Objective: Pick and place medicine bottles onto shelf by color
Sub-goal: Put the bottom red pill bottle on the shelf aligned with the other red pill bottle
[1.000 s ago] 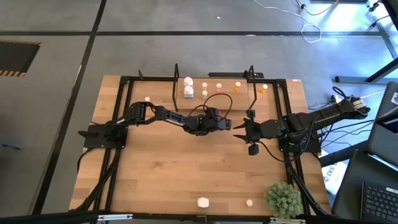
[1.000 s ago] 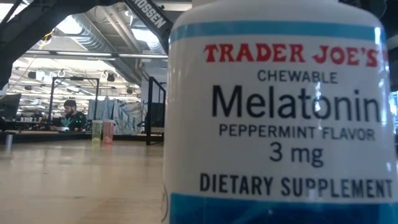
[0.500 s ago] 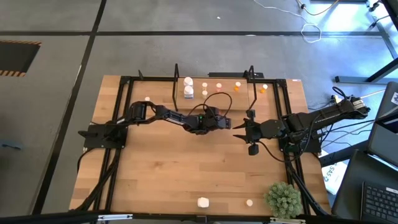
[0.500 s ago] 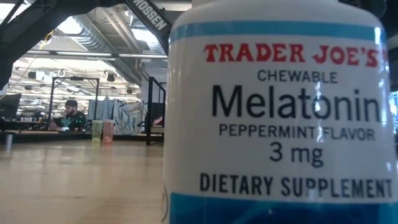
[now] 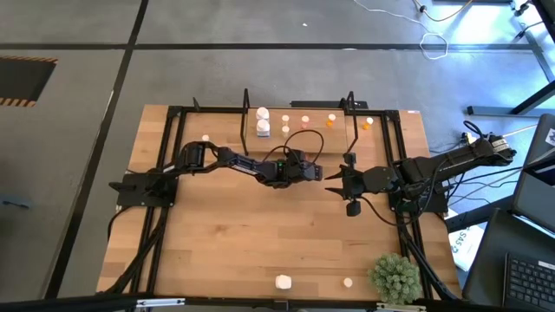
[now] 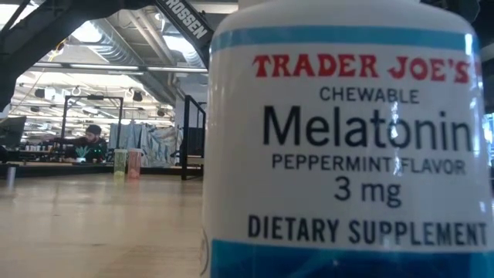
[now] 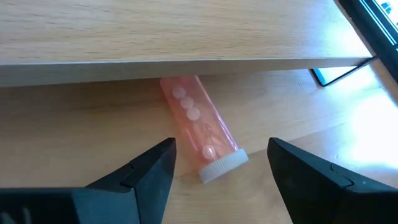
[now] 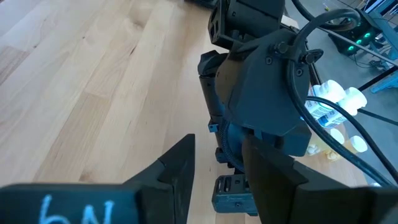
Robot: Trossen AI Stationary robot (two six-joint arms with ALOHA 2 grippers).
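A pale pink see-through medicine bottle (image 7: 198, 124) with a white cap (image 7: 222, 167) lies on its side on the table, its far end tucked under the shelf's pale board (image 7: 186, 37). My left gripper (image 7: 221, 168) stands open, one finger on either side of the cap end, touching nothing; in the high view it (image 5: 317, 169) hides the bottle. My right gripper (image 5: 330, 181) hovers open and empty just to its right. On the shelf (image 5: 295, 111) stand white bottles (image 5: 263, 129) at the left and orange ones (image 5: 331, 120) toward the right.
A white melatonin bottle (image 6: 347, 139) stands right before the low camera and blocks most of that view. It (image 5: 284, 282) and a small pale bottle (image 5: 348, 282) sit by the near edge, beside a green plant (image 5: 395, 276). Another small bottle (image 5: 205, 137) lies far left.
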